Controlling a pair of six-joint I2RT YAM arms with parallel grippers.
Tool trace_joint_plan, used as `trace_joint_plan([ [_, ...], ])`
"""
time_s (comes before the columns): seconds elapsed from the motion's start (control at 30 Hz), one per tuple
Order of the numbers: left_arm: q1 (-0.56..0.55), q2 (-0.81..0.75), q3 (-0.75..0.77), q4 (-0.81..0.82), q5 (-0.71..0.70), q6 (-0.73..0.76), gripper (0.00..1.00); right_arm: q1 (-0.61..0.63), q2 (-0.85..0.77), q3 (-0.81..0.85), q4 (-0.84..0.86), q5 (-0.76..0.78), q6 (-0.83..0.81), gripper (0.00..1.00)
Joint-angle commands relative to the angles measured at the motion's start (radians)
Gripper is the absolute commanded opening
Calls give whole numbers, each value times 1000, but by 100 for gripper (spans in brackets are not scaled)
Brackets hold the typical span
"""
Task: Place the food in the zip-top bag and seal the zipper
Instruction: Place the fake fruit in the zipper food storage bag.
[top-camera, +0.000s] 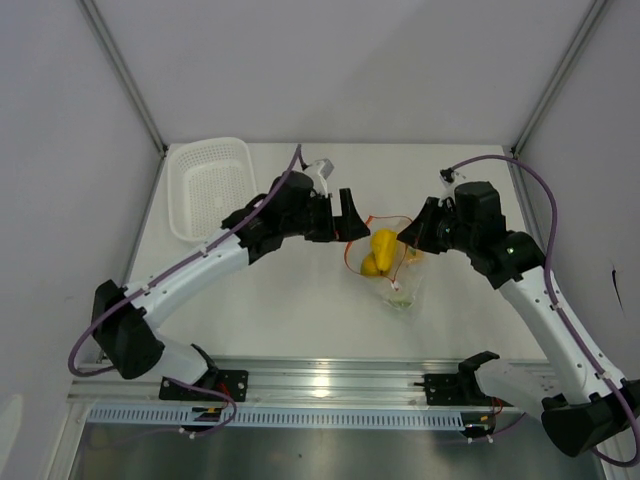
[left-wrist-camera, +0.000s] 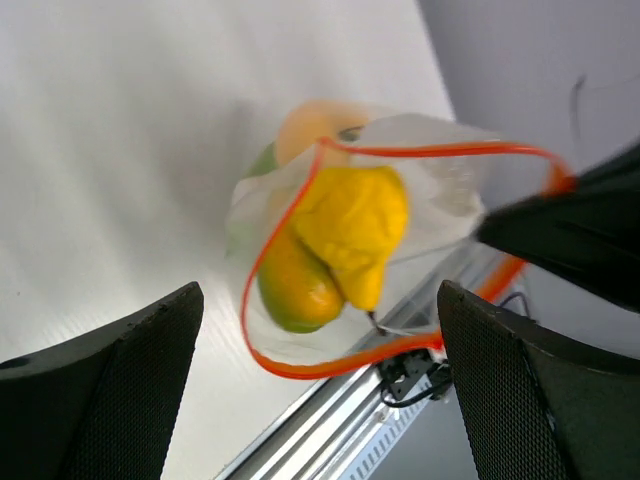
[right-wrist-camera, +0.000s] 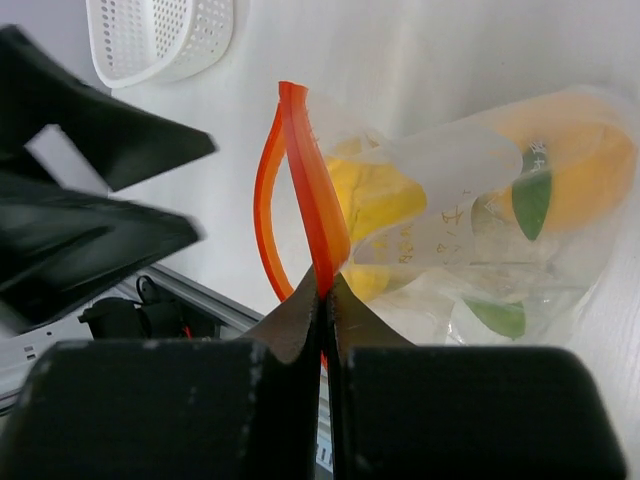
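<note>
The right hand (right-wrist-camera: 325, 290) clamps the zipper (right-wrist-camera: 310, 190), holding the mouth of the zip-top bag (top-camera: 400, 290) open. The left hand (top-camera: 352, 218) gapes empty beside it.

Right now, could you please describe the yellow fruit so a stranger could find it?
On the table, right of the white basket, lies a clear bag. The fruit sits at its orange-rimmed mouth: the only all-yellow piece, its neighbour green-tinged.
</note>
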Motion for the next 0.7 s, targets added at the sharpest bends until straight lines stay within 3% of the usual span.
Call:
trace_joint_plan([
  [0.0, -5, 74, -58, -48, 3, -1, 99, -1, -29, 28, 23, -18, 1, 0],
  [0.1, -8, 92, -102, 8, 32, -21, 99, -1, -31, 25, 15, -13, -1, 0],
  [0.2, -7, 94, -130, 44, 29, -21, 91, -1, -38, 25, 9, -11, -4, 0],
  [0.23, -8, 94, -135, 51, 40, -21, 81, -3, -41, 25, 6, -10, -5, 0],
  [0.4, -8, 109, -150, 113, 93, -23, 50, -1, -40, 19, 13, -10, -4, 0],
  [0.57, -8, 121, -141, 174, 216, -27, 6, -1, -31, -2, 27, -13, -4, 0],
  [0.6, -8, 120, -141, 188, 238, -29, 1, -3, -25, -7, 30, -14, -7, 0],
  [0.67, -8, 112, -141, 219, 294, -39, 1, -3, -17, -21, 42, -10, -16, 0],
])
